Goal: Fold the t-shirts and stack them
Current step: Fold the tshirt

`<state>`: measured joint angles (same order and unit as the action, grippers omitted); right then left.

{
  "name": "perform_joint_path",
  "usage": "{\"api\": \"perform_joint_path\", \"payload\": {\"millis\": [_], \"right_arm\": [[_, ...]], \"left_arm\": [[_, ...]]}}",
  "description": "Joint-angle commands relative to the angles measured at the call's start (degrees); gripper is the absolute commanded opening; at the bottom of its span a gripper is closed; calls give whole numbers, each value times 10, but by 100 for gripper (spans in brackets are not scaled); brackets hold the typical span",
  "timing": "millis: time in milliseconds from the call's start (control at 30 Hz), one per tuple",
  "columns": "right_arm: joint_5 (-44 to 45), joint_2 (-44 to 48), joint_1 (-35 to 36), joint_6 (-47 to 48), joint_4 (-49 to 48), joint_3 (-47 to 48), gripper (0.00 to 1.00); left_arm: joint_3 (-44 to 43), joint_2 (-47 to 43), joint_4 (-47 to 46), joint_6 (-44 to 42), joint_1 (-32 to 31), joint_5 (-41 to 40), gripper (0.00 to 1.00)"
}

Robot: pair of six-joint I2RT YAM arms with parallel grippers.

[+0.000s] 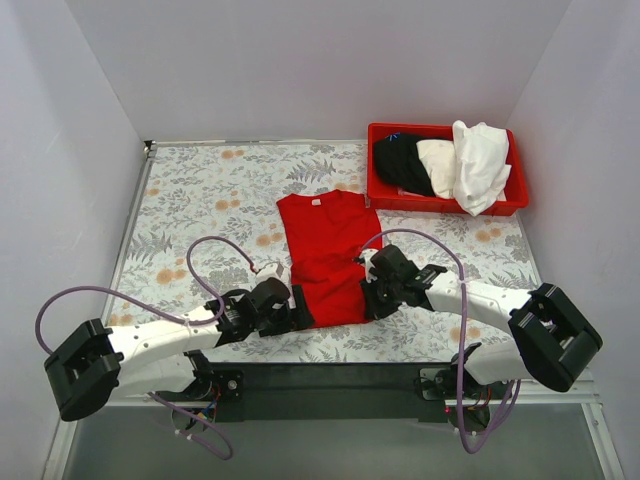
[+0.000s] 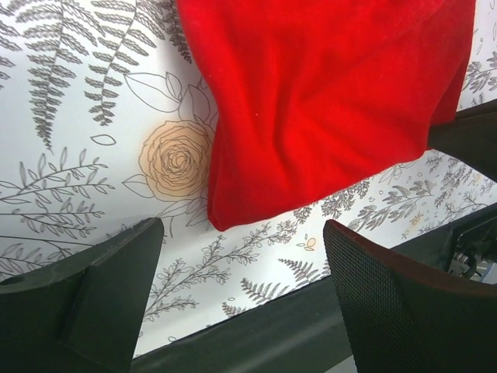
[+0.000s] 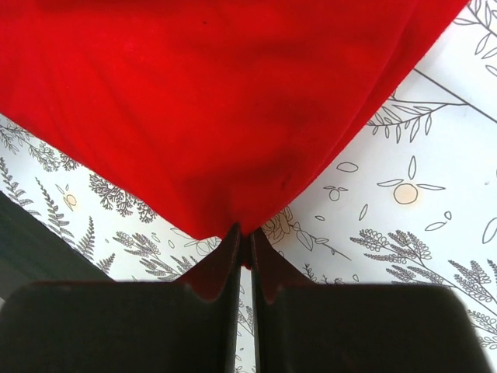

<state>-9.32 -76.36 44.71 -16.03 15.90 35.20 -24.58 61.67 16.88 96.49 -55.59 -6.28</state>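
Red t-shirt [image 1: 325, 255] lies at table ctr, collar at 12 o'clock. R gripper [image 3: 243, 241] clenched on its 5 o'clock hem corner. L gripper [image 2: 241, 256] released, jaws apart, near 7 o'clock corner. In red bin [image 1: 440, 204] at 1 o'clock: black t-shirt [image 1: 400, 160], cream t-shirt [image 1: 437, 158], white t-shirt [image 1: 482, 165].

1. Looks like a robot test cell in a lab rather than a home or a shop.
2. Boxed in on three sides by plain white panels [image 1: 300, 60], evenly lit.
3. Built around a single table under a fern-and-flower printed cover [image 1: 200, 190], edged on the left by a metal frame [image 1: 134, 215].
4. Fitted with a left arm [image 1: 160, 340] and a right arm [image 1: 490, 300], both bolted to a black base rail [image 1: 330, 385] at the near edge, with purple cables [image 1: 216, 239] looping loose above the cover.
5. Stocked at the far right corner with a red plastic bin [image 1: 385, 195] heaped with black, cream and white t-shirts [image 1: 460, 165].
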Motion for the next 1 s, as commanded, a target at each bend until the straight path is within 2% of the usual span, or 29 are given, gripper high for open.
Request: {"api": "perform_joint_path", "payload": {"millis": [0,167,300,400,433,533,567,633,967], "right_arm": [[-16,5,5,-9,-19,-13,2],[-21,5,6,-13,-31,-20,2],[-21,9,7,-16,-34,-23,2],[-20,12,7,-18,-37,-27,2],[-20,12,7,-19,-39,-27,2],[-19,16,8,-20,-40,-27,2],[-18,15,8,-20,-40,-28,2],[-19,17,9,-21,-40,-28,2],[-35,36,16,12,46,0,1]], "left_arm": [[12,35,57,30,-21,-23,78],[15,54,28,34,-29,-36,73],[17,79,17,36,-31,-35,63],[20,86,17,36,-36,-36,44],[21,85,17,37,-36,-40,34],[24,80,18,34,-37,-47,20],[25,79,18,34,-36,-48,10],[26,79,18,32,-37,-44,0],[9,62,71,-30,-58,23,0]]}}
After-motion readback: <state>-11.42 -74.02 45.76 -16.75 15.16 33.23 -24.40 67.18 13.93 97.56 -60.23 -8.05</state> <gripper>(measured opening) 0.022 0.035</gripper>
